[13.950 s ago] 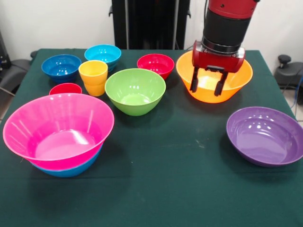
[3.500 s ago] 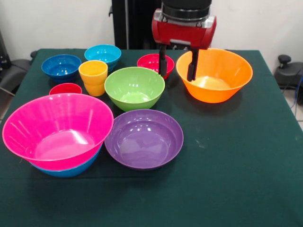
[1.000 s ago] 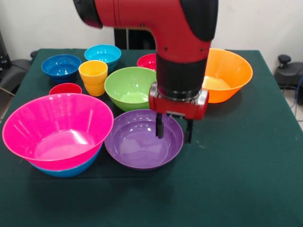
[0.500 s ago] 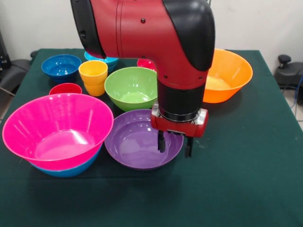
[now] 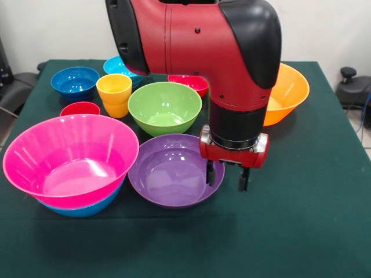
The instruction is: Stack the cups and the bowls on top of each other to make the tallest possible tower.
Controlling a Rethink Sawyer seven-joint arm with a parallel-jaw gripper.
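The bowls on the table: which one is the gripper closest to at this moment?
The purple bowl. The gripper hangs at its rim, one finger over the rim, the other outside it. The other bowls all sit further from it.

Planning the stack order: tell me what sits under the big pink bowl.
A blue bowl sits under the pink bowl, which is nested in it. Only the blue bowl's lower wall shows below the pink one; its inside and rim are covered, so anything else between them cannot be seen.
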